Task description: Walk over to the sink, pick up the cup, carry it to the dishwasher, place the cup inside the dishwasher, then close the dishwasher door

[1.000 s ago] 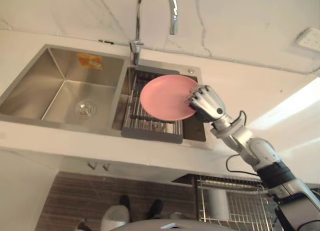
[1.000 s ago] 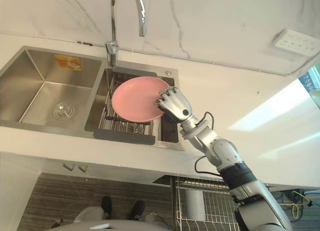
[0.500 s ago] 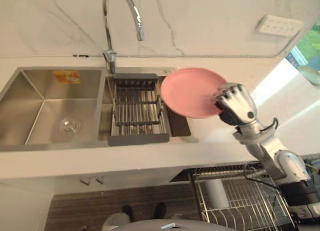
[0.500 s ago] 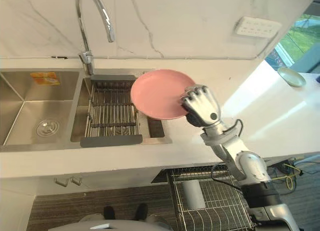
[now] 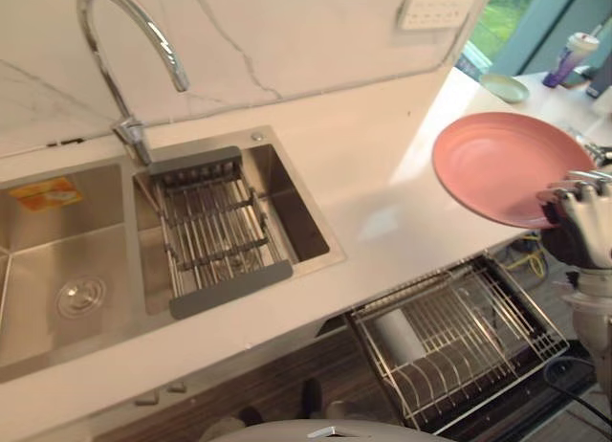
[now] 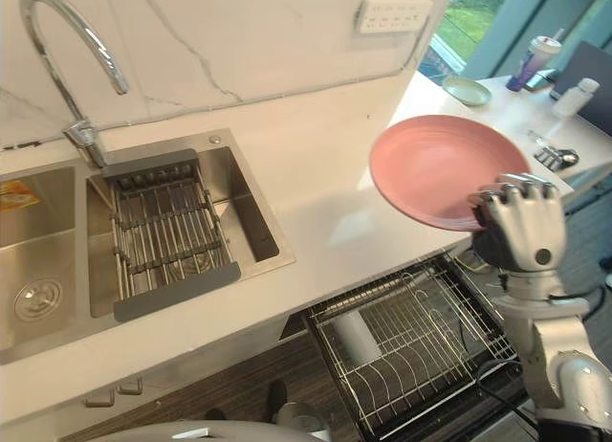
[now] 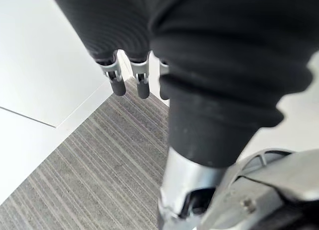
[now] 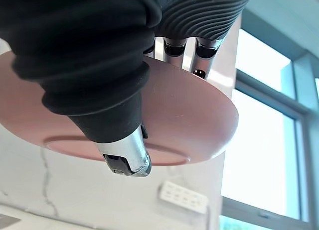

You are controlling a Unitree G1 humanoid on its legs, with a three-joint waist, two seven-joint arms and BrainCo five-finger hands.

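Note:
No cup shows in my hands; my right hand (image 6: 521,232) is shut on a pink plate (image 6: 440,169), fingers curled over its rim and thumb (image 8: 124,158) pressed under it. The plate (image 5: 497,165) hangs tilted over the counter's right part, near the open dishwasher's pulled-out wire rack (image 5: 459,346). A white cylinder-shaped thing (image 5: 400,335) lies in that rack near the counter. The steel sink (image 5: 57,260) is at the far left. My left hand (image 7: 129,80) hangs low over striped floor with relaxed fingers, holding nothing.
A grey wire drainer (image 5: 210,227) sits in the sink's right basin under the curved tap (image 5: 124,40). The white counter (image 5: 363,174) runs between sink and dishwasher. Farther right stand a small green dish (image 5: 502,86) and a purple cup (image 5: 564,59).
The view has swung right. My right hand has carried the pink plate from beside the sink's drainer, across the counter, to above its right part.

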